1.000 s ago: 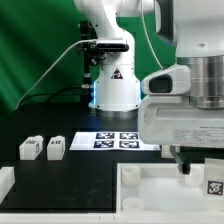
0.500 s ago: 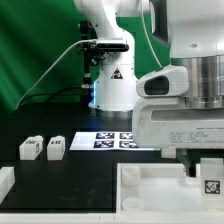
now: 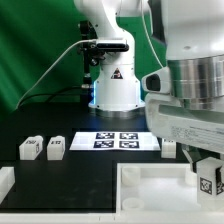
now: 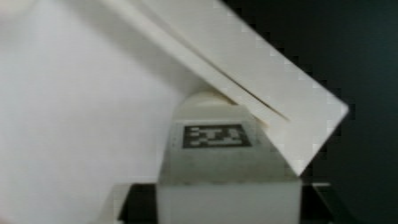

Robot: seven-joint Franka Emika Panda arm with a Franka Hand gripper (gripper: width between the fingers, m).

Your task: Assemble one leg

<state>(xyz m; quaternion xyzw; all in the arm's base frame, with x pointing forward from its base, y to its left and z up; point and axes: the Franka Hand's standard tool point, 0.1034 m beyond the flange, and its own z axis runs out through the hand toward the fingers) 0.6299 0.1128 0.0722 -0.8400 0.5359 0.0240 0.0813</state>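
Note:
My gripper (image 3: 208, 172) is shut on a leg (image 3: 210, 182), a small white block with a black-and-white tag, and holds it over the large white tray-like piece (image 3: 150, 190) at the exterior view's right. In the wrist view the leg (image 4: 222, 140) sits between my dark fingers (image 4: 139, 203), its tag facing the camera, right by the tray's raised rim and corner (image 4: 267, 85). Two more legs (image 3: 29, 148) (image 3: 55, 146) stand side by side on the black table at the exterior view's left. Another leg (image 3: 169, 148) shows behind my gripper.
The marker board (image 3: 115, 140) lies flat mid-table in front of the robot's white base (image 3: 115, 90). A white part's corner (image 3: 5, 182) shows at the exterior view's lower left edge. A green backdrop stands behind.
My gripper with the leg has shifted slightly and turned clearly over the tray at the exterior view's right. The legs on the table have not moved.

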